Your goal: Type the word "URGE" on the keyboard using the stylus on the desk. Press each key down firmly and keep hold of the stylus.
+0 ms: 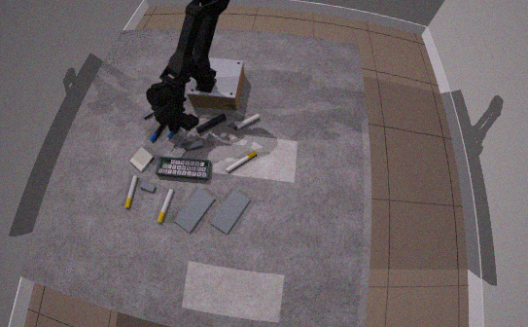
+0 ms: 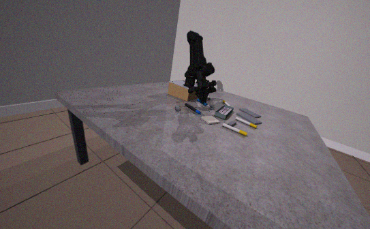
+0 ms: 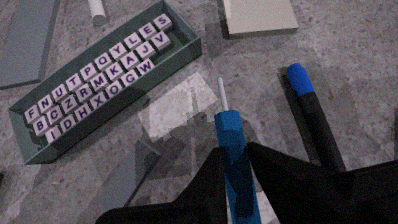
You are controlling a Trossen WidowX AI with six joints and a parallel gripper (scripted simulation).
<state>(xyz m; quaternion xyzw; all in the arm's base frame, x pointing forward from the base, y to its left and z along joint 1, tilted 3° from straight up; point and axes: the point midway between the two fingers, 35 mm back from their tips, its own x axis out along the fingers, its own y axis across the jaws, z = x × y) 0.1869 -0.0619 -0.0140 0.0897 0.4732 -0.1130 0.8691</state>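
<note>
My gripper point(image 3: 233, 151) point(image 2: 203, 102) is shut on the blue stylus point(image 3: 230, 127) point(image 1: 172, 134), whose thin pale tip points forward, away from the fingers, in the wrist view. Whether the stylus touches the desk is hard to tell. The keyboard point(image 3: 192, 47) point(image 1: 184, 168) point(image 2: 219, 114) is a dark green tray of white letter keys, to the left and ahead of the stylus tip in the wrist view. The U key point(image 3: 59, 93) and the E key point(image 3: 148, 29) are in its far row, the R key point(image 3: 83, 91) in the middle row and the G key point(image 3: 130, 76) in the near row.
A black marker with a blue cap point(image 3: 300, 80) lies right of the stylus. A pale square block point(image 3: 260, 15) point(image 1: 142, 159) lies beside the keyboard. White-and-yellow markers point(image 1: 131, 192) point(image 1: 241, 162), grey slabs point(image 1: 194, 210) point(image 1: 230, 211) and a box point(image 1: 217, 75) point(image 2: 178, 90) stand around.
</note>
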